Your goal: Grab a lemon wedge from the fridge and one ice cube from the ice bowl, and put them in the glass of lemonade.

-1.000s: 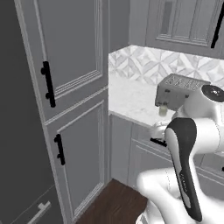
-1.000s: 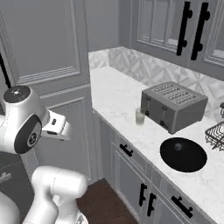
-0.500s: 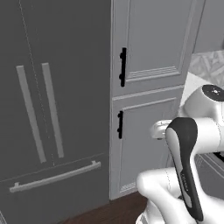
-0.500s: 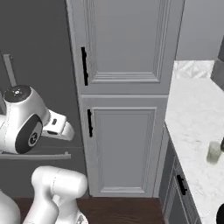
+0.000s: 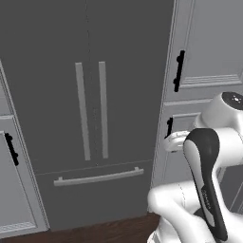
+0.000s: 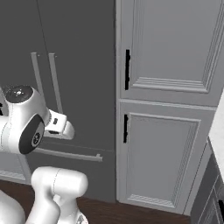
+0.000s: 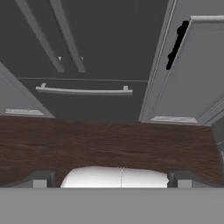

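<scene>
With the gripper [image 7: 112, 181] spread wide, aim for a bar handle [image 5: 102, 109] of the tall dark grey fridge [image 5: 57, 52], doors shut.

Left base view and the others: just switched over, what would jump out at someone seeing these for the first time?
The tall dark grey fridge fills the left of the left base view, both doors shut, its two light vertical bar handles side by side above the bottom drawer's horizontal handle. To its right stand panelled grey cabinets with black handles. The gripper is open, pointing at the dark wood floor.
</scene>
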Available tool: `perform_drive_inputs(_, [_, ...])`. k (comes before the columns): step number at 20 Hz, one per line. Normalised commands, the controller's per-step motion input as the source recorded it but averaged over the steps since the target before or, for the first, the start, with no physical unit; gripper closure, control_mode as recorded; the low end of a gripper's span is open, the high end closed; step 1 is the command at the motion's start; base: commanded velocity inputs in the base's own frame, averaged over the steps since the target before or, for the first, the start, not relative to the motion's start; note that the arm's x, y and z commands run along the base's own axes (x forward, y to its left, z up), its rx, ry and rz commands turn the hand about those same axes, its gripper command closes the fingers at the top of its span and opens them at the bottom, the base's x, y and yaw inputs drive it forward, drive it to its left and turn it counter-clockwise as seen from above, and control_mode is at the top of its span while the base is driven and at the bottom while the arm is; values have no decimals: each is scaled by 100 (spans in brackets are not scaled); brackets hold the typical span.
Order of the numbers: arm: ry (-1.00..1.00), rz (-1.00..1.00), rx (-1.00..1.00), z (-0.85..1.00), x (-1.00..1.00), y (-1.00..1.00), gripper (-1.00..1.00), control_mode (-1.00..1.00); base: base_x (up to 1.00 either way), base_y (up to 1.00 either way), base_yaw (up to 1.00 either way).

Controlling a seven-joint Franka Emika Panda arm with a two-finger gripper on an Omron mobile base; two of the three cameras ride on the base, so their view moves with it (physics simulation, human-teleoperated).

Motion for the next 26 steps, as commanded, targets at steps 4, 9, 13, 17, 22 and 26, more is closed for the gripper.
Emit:
perform_drive_inputs(4, [0,0,0,0,0,0,-100,100,26,91,-33])
perform_drive_inputs(9, [0,0,0,0,0,0,-100,100,16,34,-29])
perform_drive_inputs(13, [0,0,0,0,0,0,-100,100,-4,15,-6])
perform_drive_inputs(17, [0,0,0,0,0,0,-100,100,-25,20,9])
perform_drive_inputs(22, [0,0,0,0,0,0,-100,100,0,14,23])
perform_drive_inputs(26, [0,0,0,0,0,0,-100,100,0,47,19])
